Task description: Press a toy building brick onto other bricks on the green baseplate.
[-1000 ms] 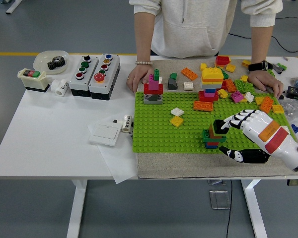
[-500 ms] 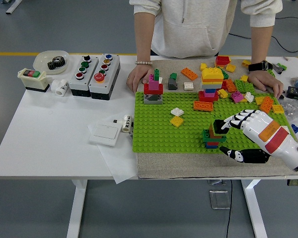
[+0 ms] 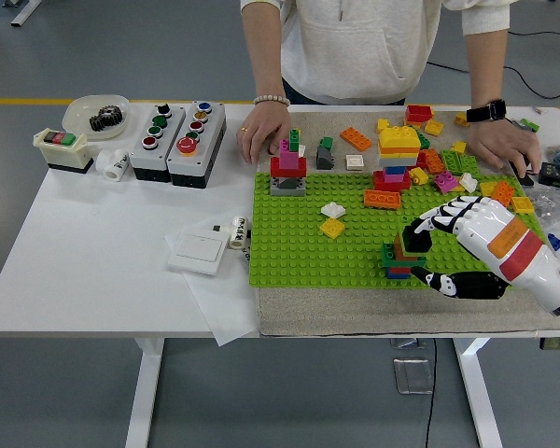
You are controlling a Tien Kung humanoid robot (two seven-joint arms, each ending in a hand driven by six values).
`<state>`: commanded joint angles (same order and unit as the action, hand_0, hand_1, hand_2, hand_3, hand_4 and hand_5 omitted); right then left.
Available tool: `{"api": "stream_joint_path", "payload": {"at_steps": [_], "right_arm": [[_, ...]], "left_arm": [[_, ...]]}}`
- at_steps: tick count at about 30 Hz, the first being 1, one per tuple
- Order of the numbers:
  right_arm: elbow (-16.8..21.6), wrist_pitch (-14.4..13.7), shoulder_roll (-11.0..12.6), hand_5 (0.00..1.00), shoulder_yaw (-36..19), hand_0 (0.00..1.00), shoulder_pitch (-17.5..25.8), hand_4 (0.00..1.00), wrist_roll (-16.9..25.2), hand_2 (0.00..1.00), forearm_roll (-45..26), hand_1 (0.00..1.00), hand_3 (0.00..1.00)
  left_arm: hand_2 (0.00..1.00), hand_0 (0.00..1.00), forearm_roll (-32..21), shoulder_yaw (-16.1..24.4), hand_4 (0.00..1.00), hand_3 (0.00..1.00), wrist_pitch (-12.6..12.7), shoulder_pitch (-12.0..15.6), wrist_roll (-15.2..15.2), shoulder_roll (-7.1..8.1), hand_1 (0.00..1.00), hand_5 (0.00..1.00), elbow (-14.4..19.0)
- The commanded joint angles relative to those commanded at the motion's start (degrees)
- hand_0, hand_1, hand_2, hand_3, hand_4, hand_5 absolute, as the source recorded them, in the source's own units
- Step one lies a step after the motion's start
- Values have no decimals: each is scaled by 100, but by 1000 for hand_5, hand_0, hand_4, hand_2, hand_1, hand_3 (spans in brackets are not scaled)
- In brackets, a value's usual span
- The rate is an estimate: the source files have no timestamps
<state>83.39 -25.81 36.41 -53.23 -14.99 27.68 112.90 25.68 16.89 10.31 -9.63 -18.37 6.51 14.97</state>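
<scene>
At 4 o'clock on green baseplate (image 3: 299,245): right hand (image 3: 481,245) with fingertips (image 3: 420,228) curled over black brick (image 3: 412,239) topping small brick stack (image 3: 400,258), thumb low beside it. Person's hands (image 3: 263,136) resting at 12 o'clock edge.

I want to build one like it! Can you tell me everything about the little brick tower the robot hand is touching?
The little brick tower stands upright near the front middle of the green baseplate. It is a short stack of shiny plastic bricks: blue at the base, red and green just above, orange higher up, a dark brick on top. The right hand curls round it, fingertips on the top brick and thumb low beside it.
</scene>
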Motion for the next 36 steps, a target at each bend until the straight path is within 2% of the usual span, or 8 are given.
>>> {"api": "stream_joint_path", "payload": {"at_steps": [17, 36], "right_arm": [[-181, 84, -64, 384, 272, 536, -61, 758, -45, 636, 27, 559, 565], [-179, 56, -86, 382, 302, 536, -87, 759, -43, 640, -17, 563, 569]], "left_arm": [[657, 491, 43, 22, 656, 620, -16, 15, -34, -4, 570, 742, -4], [657, 491, 81, 29, 658, 623, -33, 36, -58, 2, 569, 743, -8]]}}
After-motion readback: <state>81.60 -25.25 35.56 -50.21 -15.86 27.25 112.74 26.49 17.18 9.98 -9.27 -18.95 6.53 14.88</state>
